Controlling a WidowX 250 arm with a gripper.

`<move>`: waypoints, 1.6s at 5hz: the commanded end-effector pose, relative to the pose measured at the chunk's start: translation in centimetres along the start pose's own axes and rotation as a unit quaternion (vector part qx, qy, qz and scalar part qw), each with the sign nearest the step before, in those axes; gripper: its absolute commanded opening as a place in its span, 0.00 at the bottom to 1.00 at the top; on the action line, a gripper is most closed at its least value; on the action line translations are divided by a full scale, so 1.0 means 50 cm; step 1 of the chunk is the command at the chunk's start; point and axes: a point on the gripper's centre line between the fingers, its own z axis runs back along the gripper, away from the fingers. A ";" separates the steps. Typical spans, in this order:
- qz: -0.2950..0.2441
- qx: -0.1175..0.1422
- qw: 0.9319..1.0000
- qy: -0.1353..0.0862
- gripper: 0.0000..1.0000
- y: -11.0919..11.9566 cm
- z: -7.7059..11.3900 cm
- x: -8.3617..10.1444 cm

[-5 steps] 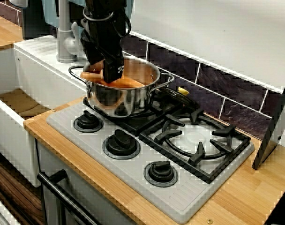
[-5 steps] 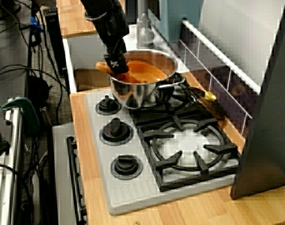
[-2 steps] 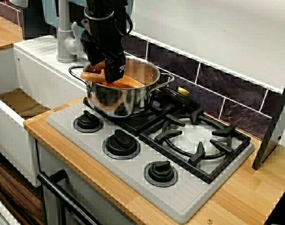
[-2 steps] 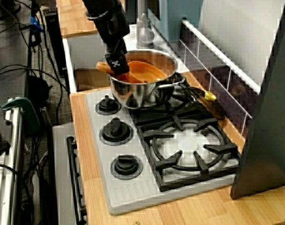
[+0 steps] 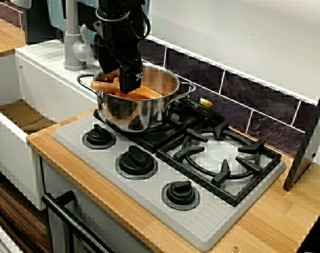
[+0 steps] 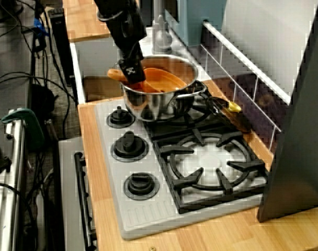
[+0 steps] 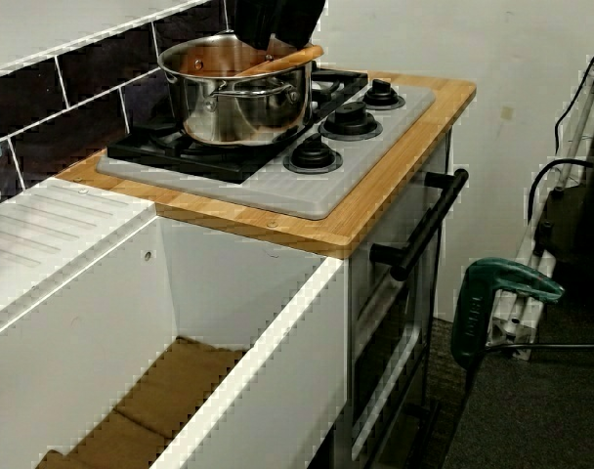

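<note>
A steel pot [image 5: 139, 108] stands on the back left burner of the stove; it also shows in the view along the stove [image 6: 159, 104] and in the view from the sink side [image 7: 233, 107]. A wooden spoon [image 5: 105, 85] lies in it, its handle [image 6: 116, 75] resting on the near rim and sticking out. My black gripper [image 5: 129, 87] hangs just over that handle at the rim. From the sink side its fingers [image 7: 297, 34] stand apart above the handle [image 7: 282, 61], open and holding nothing.
Three black knobs [image 5: 136, 161] line the stove's front. The right burner grate [image 5: 220, 155] is bare. A yellow-tipped item [image 5: 205, 102] lies behind the pot. A sink [image 7: 180, 391] and faucet [image 5: 73, 37] sit left. A dark slab [image 5: 307, 142] leans at right.
The gripper has barely moved. The spoon and the pot have stayed where they were.
</note>
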 end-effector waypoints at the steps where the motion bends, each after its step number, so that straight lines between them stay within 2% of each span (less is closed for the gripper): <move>1: 0.014 -0.002 1.000 -0.021 1.00 0.017 0.019 0.023; 3: 0.022 -0.008 1.000 -0.017 1.00 0.021 0.004 0.040; 4: -0.008 -0.021 0.999 -0.023 1.00 0.017 0.000 0.038; 5: -0.029 -0.037 0.998 -0.031 1.00 0.017 -0.001 0.032; 7: -0.059 -0.054 0.995 -0.056 1.00 0.028 -0.014 0.032; 8: -0.071 -0.053 0.994 -0.061 1.00 0.017 -0.016 0.028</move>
